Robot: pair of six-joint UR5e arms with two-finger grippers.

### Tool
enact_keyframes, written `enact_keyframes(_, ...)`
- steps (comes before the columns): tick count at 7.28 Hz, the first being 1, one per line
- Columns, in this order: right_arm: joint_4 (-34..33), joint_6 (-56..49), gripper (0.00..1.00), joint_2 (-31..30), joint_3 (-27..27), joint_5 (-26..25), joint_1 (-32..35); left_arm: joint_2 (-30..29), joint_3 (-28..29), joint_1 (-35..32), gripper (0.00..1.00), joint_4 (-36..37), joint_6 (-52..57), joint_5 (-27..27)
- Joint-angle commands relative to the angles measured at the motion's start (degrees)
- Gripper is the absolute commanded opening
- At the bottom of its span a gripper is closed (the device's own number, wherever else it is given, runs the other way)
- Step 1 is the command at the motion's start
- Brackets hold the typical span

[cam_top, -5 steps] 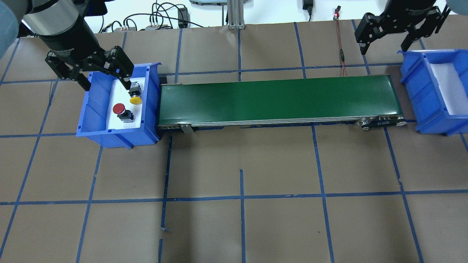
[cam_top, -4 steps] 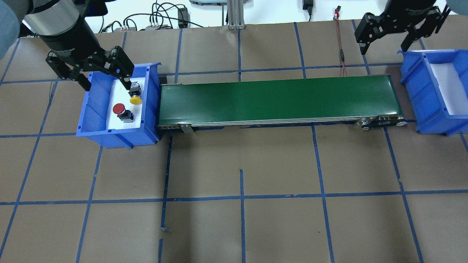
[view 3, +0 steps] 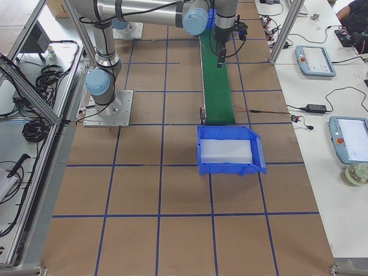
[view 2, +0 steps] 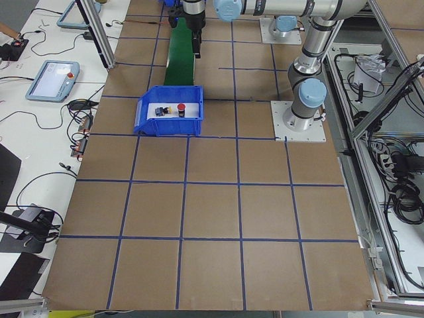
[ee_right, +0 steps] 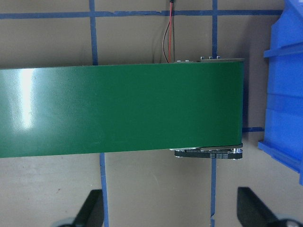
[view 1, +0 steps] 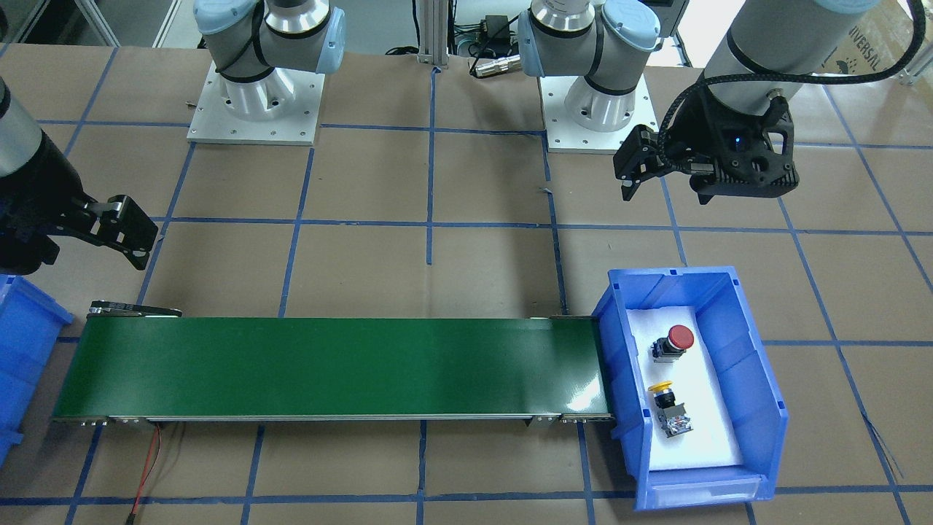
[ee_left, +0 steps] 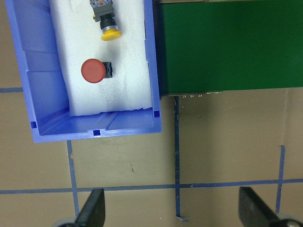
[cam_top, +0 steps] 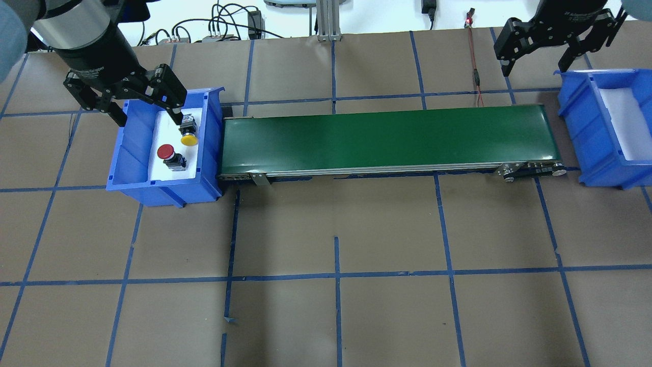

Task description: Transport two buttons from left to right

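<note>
Two buttons lie on white foam inside the blue left bin (cam_top: 163, 191): a red-capped button (cam_top: 165, 151) and a yellow-capped button (cam_top: 189, 139). Both show in the left wrist view, the red button (ee_left: 93, 71) below the yellow button (ee_left: 111, 34). My left gripper (cam_top: 147, 109) hangs open well above the bin's far end, holding nothing. Over the far right corner of the table, my right gripper (cam_top: 535, 56) is open and empty, above the belt's right end. Both fingertips of my right gripper (ee_right: 171, 210) show at the bottom of its wrist view.
A green conveyor belt (cam_top: 387, 137) runs from the left bin to the blue right bin (cam_top: 575, 112), which has a white foam floor. A red-and-black wire (cam_top: 476, 71) lies behind the belt. Brown paper with blue tape lines covers the table.
</note>
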Motion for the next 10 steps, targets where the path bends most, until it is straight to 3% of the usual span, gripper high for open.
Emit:
enact_keyframes(1, 0.00, -0.06, 0.99, 0.00, 0.00, 0.02, 0.00, 0.14, -0.82, 0.41, 1.00, 0.00, 0.29, 0.18)
enact_keyframes(5, 0.00, -0.06, 1.00, 0.00, 0.00, -0.07, 0.08, -8.43, 1.27, 5.07, 1.00, 9.54, 2.14, -0.34)
enact_keyframes(7, 0.00, -0.06, 1.00, 0.00, 0.00, 0.02, 0.00, -13.55, 5.13, 5.25, 1.00, 10.02, 1.18, -0.08)
enact_keyframes(10, 0.00, -0.06, 1.00, 0.09, -0.09, 0.02, 0.08, -16.71, 3.74, 7.08, 1.00, 13.00, 2.57, 0.27)
